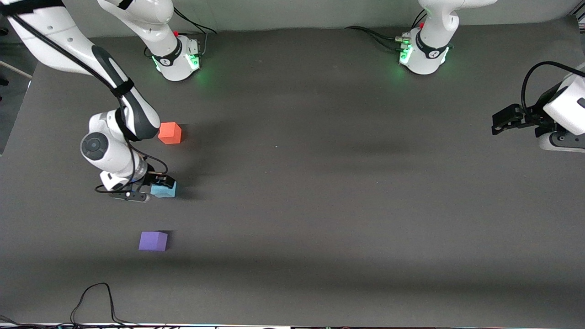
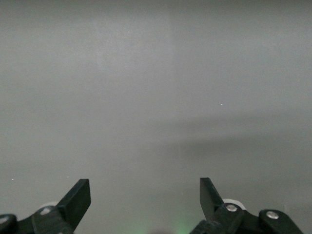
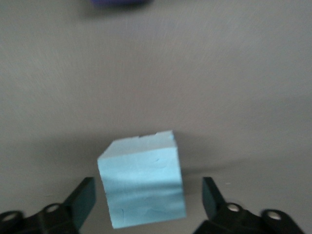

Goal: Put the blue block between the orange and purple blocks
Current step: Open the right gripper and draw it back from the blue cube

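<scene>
the blue block (image 3: 142, 181) is seen on the table (image 1: 320, 192) near the right arm's edge, between the orange block (image 1: 170, 133) and purple block (image 1: 153, 241). it sits between the spread jaws of the right gripper (image 3: 146, 204), untouched. the left gripper (image 2: 145, 204), jaws spread, waits above the left arm's edge.
</scene>
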### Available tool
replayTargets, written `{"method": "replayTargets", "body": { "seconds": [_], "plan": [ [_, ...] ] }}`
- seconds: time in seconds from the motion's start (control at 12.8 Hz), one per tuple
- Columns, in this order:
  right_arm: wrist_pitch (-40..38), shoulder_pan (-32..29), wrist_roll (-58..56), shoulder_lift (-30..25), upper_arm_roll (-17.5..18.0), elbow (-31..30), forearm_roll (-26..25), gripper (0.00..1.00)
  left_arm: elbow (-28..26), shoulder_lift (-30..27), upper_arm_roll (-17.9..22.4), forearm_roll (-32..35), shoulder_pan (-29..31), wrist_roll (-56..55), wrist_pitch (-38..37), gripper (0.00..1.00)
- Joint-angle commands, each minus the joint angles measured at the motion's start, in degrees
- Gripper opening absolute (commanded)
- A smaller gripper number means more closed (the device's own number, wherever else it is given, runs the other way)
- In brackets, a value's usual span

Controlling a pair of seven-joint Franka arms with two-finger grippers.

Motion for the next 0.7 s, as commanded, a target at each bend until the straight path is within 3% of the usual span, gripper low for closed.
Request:
{"method": "replayTargets", "body": {
  "seconds": [0.0, 0.16, 0.31, 0.39, 0.62],
  "plan": [
    [-11.0, 1.0, -1.5, -10.1, -0.2, 3.8, 1.7, 1.0, -1.0, -1.1, -0.3, -0.7, 0.4, -0.7, 0.2, 1.0],
    [-16.6, 3.2, -2.7, -15.3, -0.6, 7.1, 6.5, 1.0, -1.0, -1.1, -0.3, -0.7, 0.4, -0.8, 0.2, 1.0],
    [-23.9, 3.3, -10.0, -18.6, -1.4, 12.7, 18.4, 1.0, -1.0, -1.1, -0.3, -0.7, 0.4, -0.8, 0.2, 1.0],
    [-28.7, 3.4, -12.3, -19.2, -3.0, 15.9, 21.4, 1.0, -1.0, -1.1, -0.3, -0.7, 0.4, -0.8, 0.2, 1.0],
    [-40.1, 3.4, -14.3, -21.7, -3.8, 23.9, 21.6, 1.0, -1.0, -1.1, -0.3, -0.7, 0.4, -0.8, 0.2, 1.0]
  ]
}}
